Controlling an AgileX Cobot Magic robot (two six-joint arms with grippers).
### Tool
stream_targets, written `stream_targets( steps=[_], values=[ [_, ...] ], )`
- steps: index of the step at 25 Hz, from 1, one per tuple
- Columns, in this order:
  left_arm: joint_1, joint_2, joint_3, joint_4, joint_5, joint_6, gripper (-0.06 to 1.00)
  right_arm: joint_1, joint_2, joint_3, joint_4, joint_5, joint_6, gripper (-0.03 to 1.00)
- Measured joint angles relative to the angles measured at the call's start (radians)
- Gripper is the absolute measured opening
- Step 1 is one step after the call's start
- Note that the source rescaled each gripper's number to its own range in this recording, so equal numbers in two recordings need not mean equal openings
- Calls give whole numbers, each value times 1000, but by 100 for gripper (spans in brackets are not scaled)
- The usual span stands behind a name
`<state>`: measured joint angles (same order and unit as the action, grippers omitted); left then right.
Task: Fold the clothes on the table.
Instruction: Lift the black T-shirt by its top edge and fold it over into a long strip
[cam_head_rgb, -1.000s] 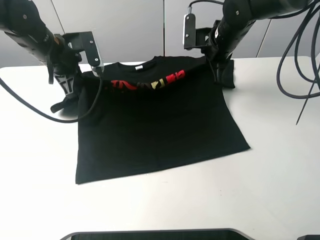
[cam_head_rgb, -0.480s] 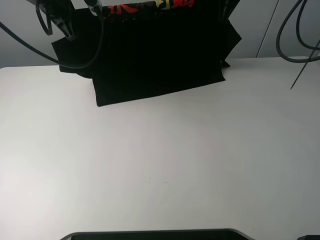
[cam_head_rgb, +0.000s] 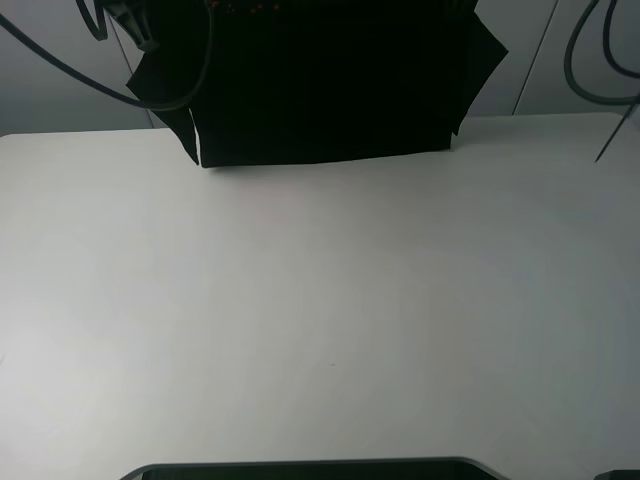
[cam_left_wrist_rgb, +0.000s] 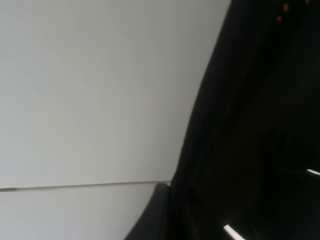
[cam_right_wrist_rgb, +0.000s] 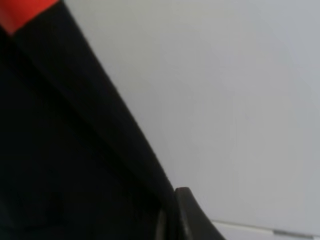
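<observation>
The clothes (cam_head_rgb: 320, 90), a black T-shirt, hang in the air above the far edge of the white table (cam_head_rgb: 320, 320), with the hem lowest and both sleeves drooping outward. Both grippers hold it from above, and they lie mostly beyond the top edge of the exterior view; only part of the left one's body shows above the left sleeve. Black cloth (cam_left_wrist_rgb: 250, 125) fills one side of the left wrist view, with specks of red print. In the right wrist view the same black cloth (cam_right_wrist_rgb: 60, 150) shows with a red print patch (cam_right_wrist_rgb: 22, 12). Each gripper's jaws are partly visible at the bottom of its wrist view.
Grey wall panels (cam_head_rgb: 60, 90) stand behind the table. Black cables (cam_head_rgb: 590, 60) loop down at the upper right and upper left. A dark rounded edge (cam_head_rgb: 300, 468) runs along the bottom of the exterior view.
Both grippers have lifted the T-shirt off the table. It lay flat a second ago and now hangs, its hem level near the table's far edge.
</observation>
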<state>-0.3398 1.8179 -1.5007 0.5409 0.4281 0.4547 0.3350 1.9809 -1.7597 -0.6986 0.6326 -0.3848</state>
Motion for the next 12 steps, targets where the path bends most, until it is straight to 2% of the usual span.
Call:
stream_targets(
  steps=[4,8,12],
  values=[
    [-29,0,0,-18,96,0,0,0,-30,-2,56,128,11,0],
    [-68,0,-2,-44,273,8,0,2,-32,-3,234,338,-22,0],
    [-98,0,-3,-145,501,110,0,2,-33,-3,413,527,-70,0]
  ],
)
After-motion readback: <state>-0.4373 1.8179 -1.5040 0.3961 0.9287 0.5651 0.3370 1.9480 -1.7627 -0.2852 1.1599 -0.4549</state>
